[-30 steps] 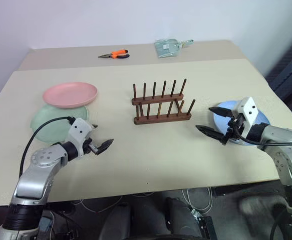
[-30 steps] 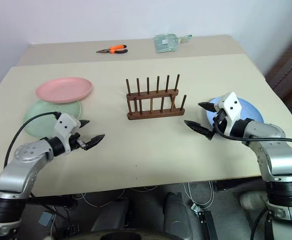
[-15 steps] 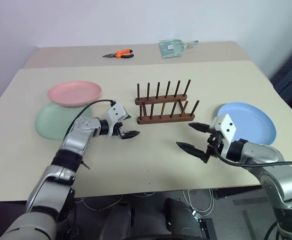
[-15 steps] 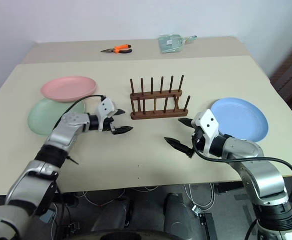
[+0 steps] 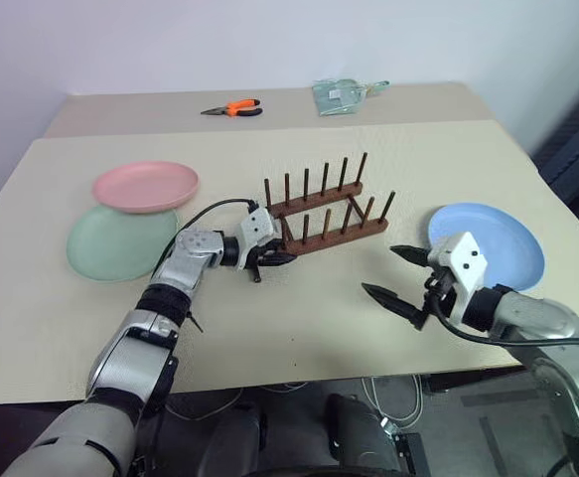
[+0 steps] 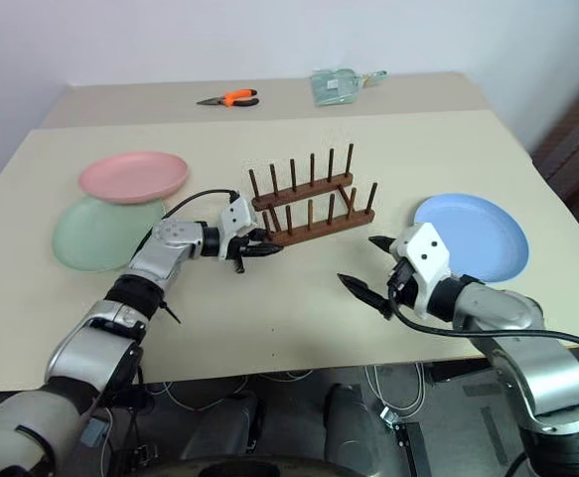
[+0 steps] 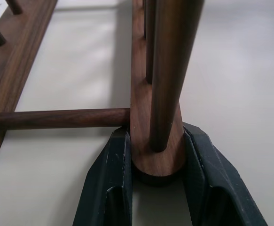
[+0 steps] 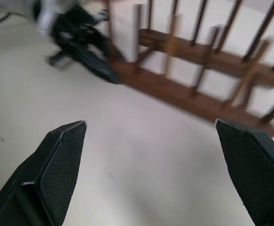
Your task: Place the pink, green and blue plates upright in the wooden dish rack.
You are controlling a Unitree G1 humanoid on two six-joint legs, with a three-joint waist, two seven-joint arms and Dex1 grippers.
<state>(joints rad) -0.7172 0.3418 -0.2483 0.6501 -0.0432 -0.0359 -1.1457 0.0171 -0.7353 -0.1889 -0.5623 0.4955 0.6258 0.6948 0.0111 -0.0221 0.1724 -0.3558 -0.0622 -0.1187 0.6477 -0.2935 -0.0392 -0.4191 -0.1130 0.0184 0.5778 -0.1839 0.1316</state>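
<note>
Mid-table, the left end effector (image 7: 156, 188) gripped the wooden dish rack (image 5: 327, 211) by one end; the right end effector (image 5: 405, 277) gaped over bare table (image 5: 299, 328). Three plates lay flat: pink plate (image 5: 145, 185) and green plate (image 5: 120, 243) near the left edge, blue plate (image 5: 498, 238) near the right.

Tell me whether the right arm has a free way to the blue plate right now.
Probably yes: the right gripper is open and empty, the blue plate lies flat just beside that arm, and nothing stands between them.
</note>
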